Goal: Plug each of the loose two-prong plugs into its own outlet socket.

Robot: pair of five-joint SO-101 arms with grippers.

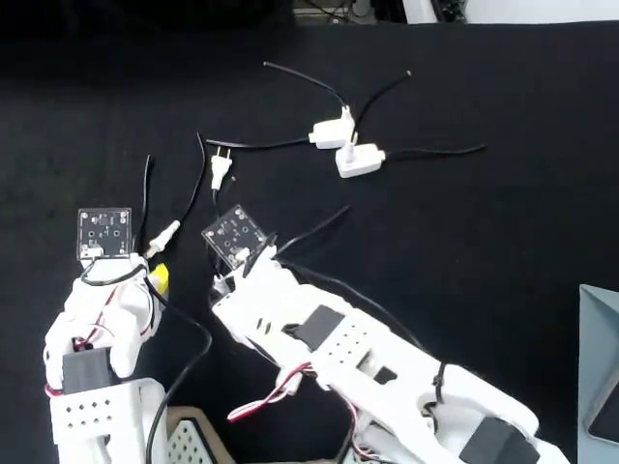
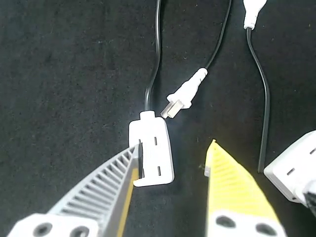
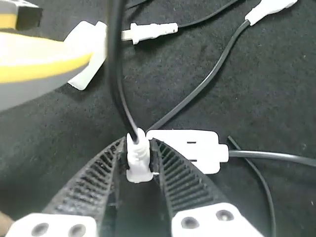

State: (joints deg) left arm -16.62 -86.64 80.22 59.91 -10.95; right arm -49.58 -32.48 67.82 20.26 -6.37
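Gripping white plug (image 3: pixel 137 163) in clenched right gripper (image 3: pixel 138 144), left of centre in high view | outlet socket (image 3: pixel 190 148) just beside it | left gripper (image 2: pixel 174 148) released, far left, 2nd socket (image 2: pixel 153 155) between its jaws, loose plug (image 2: pixel 185 94) just beyond

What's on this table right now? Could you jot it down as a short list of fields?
Left pincer: open around a white socket
Right pincer: shut on a white plug, beside a second socket
Near loose plug: prongs toward the white socket
Far loose plug: lying apart
Far sockets: plugs seemingly in
Table: black
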